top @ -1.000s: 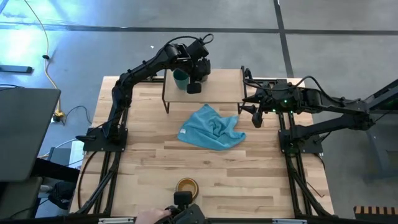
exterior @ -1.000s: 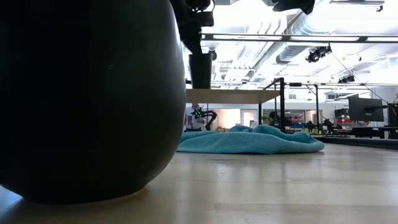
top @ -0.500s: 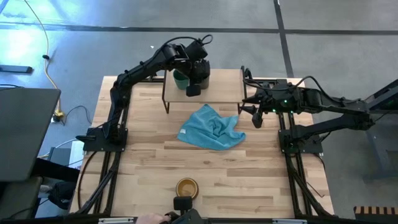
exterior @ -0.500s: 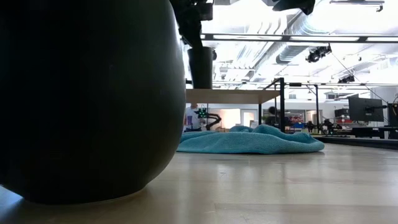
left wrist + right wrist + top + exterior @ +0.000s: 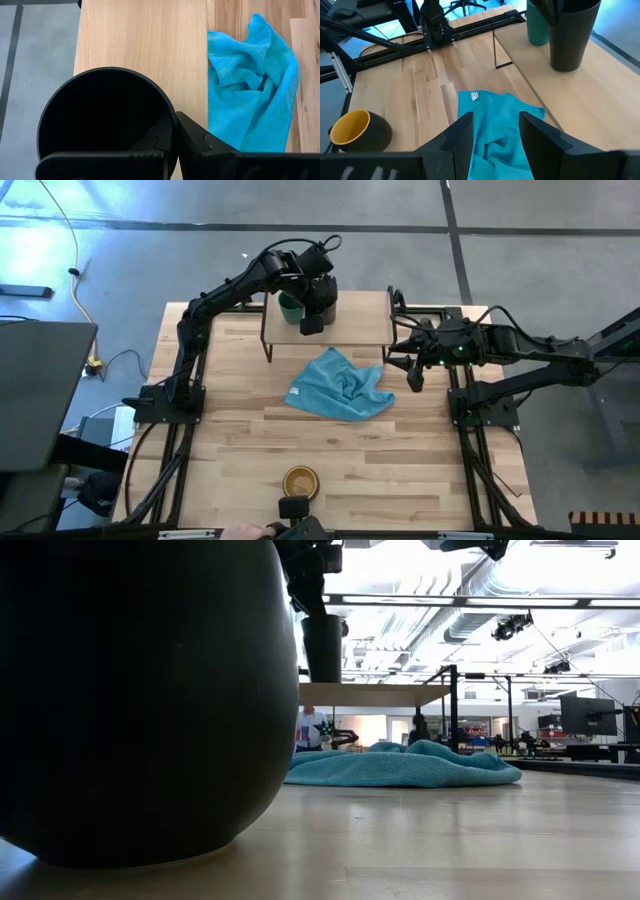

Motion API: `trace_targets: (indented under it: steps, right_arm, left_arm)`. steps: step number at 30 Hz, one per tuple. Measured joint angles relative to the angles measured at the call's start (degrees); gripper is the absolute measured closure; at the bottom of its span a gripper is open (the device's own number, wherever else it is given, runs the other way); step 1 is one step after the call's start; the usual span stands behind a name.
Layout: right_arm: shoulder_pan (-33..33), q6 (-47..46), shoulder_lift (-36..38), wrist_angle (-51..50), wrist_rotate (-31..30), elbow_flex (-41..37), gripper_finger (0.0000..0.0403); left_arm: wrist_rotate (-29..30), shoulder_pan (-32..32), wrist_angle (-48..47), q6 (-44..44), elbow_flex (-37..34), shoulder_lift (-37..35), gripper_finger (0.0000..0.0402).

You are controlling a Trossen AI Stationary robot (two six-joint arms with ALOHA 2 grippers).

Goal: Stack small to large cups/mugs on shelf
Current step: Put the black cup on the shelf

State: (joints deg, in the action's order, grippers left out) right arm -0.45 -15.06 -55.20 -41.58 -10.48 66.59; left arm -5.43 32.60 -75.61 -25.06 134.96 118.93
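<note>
Pinching the rim of the slightly bigger black plastic cup, the left gripper has been settling it onto the small light-wood shelf, at three o'clock of the small teal cup. Waiting at three o'clock, the right gripper is gaping empty. The crumpled blue cloth is lying between shelf and yellow-lined dark mug.

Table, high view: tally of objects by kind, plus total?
Cups/mugs: 3 – teal cup, black cup held on the shelf by the left hand, dark mug with yellow inside at the near table edge
Shelf: 1 – light-wood shelf
Cloth: 1 – blue cloth
Total: 5
</note>
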Motion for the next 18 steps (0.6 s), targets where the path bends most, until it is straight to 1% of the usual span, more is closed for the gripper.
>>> trace_targets:
  steps: [18]
  right_arm:
    - [0.24,-0.77,0.00,-0.35,-0.03,0.00,0.0253]
  left_arm:
    - [0.02,0.00,0.07,-0.02,0.00,0.02,0.0398]
